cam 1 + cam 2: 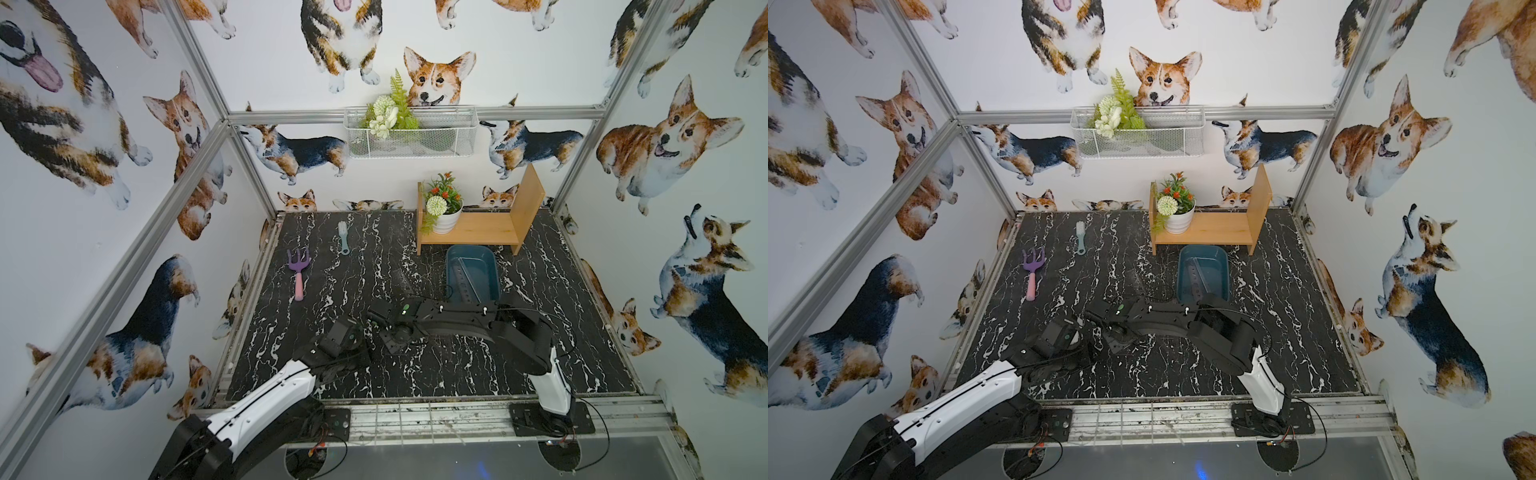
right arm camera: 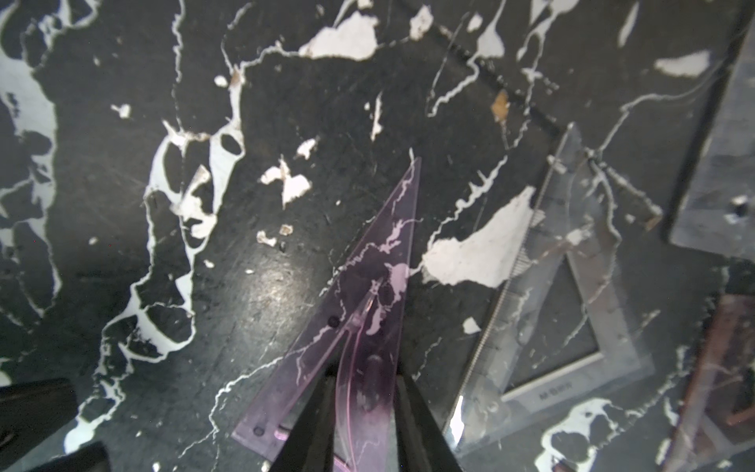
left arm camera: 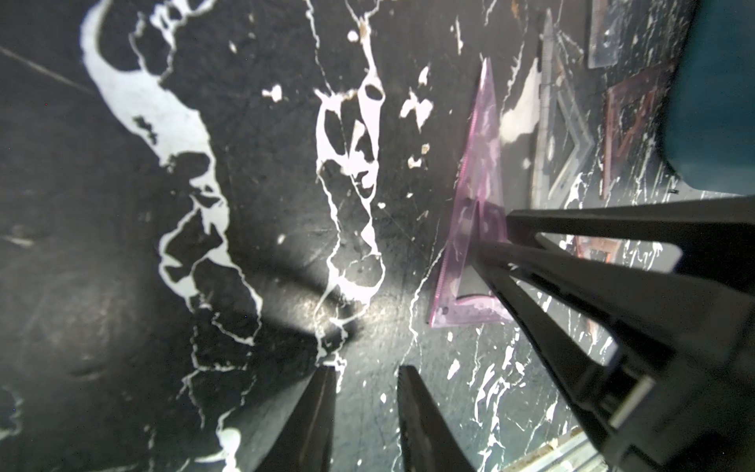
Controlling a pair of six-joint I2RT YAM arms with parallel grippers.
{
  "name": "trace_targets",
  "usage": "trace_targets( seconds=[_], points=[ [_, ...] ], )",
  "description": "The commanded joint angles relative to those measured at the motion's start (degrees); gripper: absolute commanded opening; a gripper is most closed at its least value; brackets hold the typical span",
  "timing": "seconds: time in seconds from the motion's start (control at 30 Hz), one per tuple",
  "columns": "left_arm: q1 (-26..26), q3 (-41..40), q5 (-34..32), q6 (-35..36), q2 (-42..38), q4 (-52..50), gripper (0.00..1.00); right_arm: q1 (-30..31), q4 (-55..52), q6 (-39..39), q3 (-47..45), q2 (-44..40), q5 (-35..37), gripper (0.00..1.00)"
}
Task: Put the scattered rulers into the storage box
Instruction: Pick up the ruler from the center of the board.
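White walls [image 1: 270,62] printed with large watercolour corgis in tan, black and white close the cell on three sides. Silver aluminium profile bars [image 1: 291,117] frame its corners and run across the back wall. A white wire-mesh basket [image 1: 436,141] hangs from that bar and holds a spray of artificial white flowers and green fern [image 1: 384,114]. The black, white-veined marble-patterned worktop [image 1: 374,266] is scuffed, with chipped patches in the wrist views. At its far edge stands a low light-wood shelf [image 1: 482,230], bearing a white ribbed pot of orange and white blooms [image 1: 445,220]. Soft overhead glare [image 2: 273,282] marks the surface.
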Motion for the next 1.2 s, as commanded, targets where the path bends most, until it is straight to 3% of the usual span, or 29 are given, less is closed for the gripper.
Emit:
trace_targets(
  seconds=[0.0, 0.6, 1.17],
  points=[
    [0.11, -0.05, -0.12, 0.21, 0.45, 0.97, 0.32, -0.09, -1.27, -0.1, -1.1, 0.49, -0.15, 0.29],
    [0.13, -0.78, 1.81, -1.87, 1.38, 8.02, 0.37, -3.39, 5.26, 0.08, -8.63, -3.7, -8.08, 0.25],
    [0.1, -3.79, 7.69, -7.95, 11.01, 24.79, 0.38, -4.49, 7.68, 0.34, -11.9, -5.31, -9.98, 0.25]
  ],
)
